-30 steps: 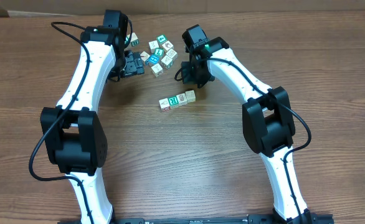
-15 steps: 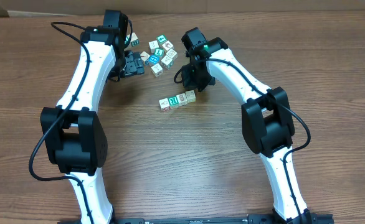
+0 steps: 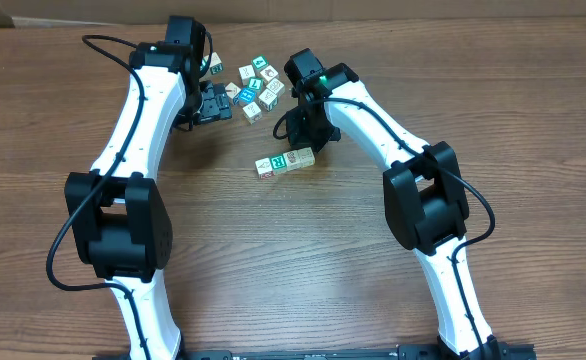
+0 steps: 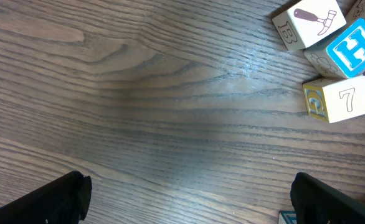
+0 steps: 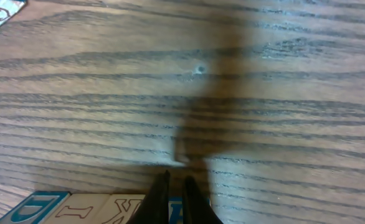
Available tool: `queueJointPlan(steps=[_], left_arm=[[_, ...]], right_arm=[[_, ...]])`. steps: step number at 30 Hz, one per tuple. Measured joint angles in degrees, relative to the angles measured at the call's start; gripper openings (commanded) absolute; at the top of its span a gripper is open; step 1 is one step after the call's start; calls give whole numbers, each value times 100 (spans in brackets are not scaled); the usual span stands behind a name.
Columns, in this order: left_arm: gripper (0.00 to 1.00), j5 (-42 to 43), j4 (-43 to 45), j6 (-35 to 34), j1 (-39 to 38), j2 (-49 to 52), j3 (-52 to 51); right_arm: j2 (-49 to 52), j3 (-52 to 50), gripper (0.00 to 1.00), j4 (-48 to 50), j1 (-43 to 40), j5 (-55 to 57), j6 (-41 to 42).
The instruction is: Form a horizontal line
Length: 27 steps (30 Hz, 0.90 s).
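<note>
wooden cubes of the horizontal line [image 3: 284,161] run left-right just below the right tool [image 3: 304,139] (pinched shut, empty), the nearer one; left tool [image 3: 216,102] gapes empty.

In the left wrist view, a pale cube [image 4: 339,101] shows a "7" on its top face and a yellow-framed letter, perhaps "G", on its side. A blue-faced cube [image 4: 355,51] carries a white "H". The cube with a hammer picture [image 4: 307,23] bears "13" on its side face.

In the overhead view, the middle cube of the short row [image 3: 277,163] shows a green "R".

In the right wrist view, the row of cubes [image 5: 76,208] at the bottom edge shows a blue "D" and pale letters too cut off to read surely.
</note>
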Motion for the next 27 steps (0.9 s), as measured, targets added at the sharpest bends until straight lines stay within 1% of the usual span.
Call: queueJointPlan(steps=[4, 10, 14, 22, 27], left_arm=[[100, 0, 0, 0, 0, 0, 0], [99, 0, 0, 0, 0, 0, 0], [100, 0, 0, 0, 0, 0, 0], [100, 2, 9, -2, 0, 0, 0], [100, 118, 367, -42, 0, 0, 0]], right_arm=[[0, 0, 6, 46, 0, 0, 2], [0, 0, 8, 382, -31, 44, 2], [0, 0, 9, 365, -175, 44, 22], [0, 2, 9, -179, -619, 90, 31], [0, 2, 10, -719, -688, 105, 39]])
